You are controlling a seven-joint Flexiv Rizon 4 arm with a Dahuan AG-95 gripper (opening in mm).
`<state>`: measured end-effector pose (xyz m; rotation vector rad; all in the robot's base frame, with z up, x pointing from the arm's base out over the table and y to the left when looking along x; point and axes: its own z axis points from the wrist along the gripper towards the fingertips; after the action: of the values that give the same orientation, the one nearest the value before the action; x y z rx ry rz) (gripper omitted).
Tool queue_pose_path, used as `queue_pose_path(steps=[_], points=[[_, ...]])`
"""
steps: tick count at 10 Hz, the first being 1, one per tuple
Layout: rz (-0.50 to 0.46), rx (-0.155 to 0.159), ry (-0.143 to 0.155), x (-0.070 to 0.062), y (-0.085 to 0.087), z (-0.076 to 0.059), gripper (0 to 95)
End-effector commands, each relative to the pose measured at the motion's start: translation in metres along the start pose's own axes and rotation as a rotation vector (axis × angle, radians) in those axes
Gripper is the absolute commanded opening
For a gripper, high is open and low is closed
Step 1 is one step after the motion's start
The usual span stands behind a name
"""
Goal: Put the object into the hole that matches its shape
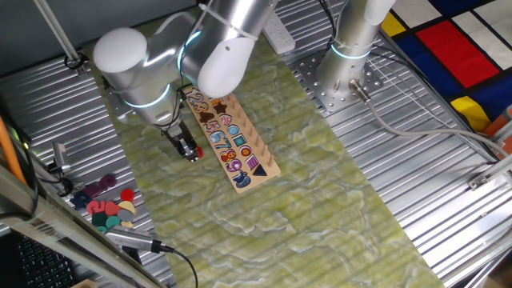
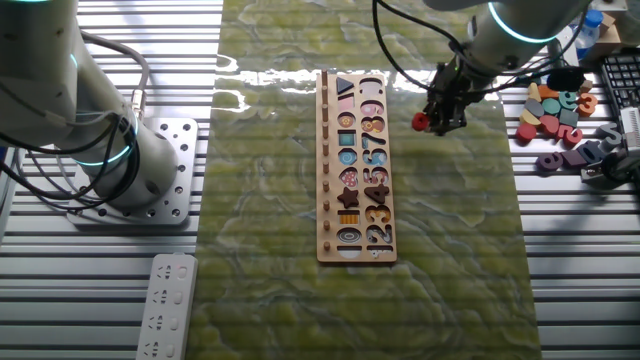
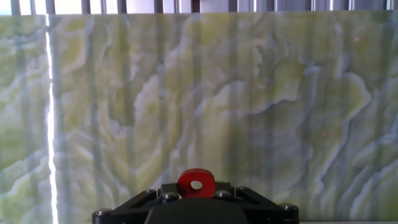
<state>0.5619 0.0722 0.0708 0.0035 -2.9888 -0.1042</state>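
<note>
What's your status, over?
Gripper shut on red piece, above the green mat beside the puzzle board. Piece not in a hole yet. Nothing seen between it and the board.

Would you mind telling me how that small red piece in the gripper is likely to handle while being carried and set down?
The red piece looks small and flat, so it is probably light and stiff. Its rounded outline suggests it might roll if released on edge. Only a little of it shows in the gripper, so the hold may be shallow and it could twist or slip.

Bright-red piece [image 3: 196,183], green marbled mat [image 2: 440,260], multicolour shapes on tan wood board [image 2: 356,160]
</note>
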Motion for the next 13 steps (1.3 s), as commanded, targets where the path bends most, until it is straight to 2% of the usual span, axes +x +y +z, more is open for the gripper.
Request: queue_pose_path(steps=[1,5,8,10,13], points=[[-0.002,-0.001,-0.004,0.001,0.001,-0.001,0.0],[-0.005,0.001,-0.029,0.030,0.007,-0.003,0.0],[-0.009,0.003,-0.061,0.055,0.014,0.011,0.0],[-0.008,0.004,-0.072,0.063,0.018,0.021,0.0],[-0.006,0.005,-0.079,0.069,0.021,0.029,0.0]])
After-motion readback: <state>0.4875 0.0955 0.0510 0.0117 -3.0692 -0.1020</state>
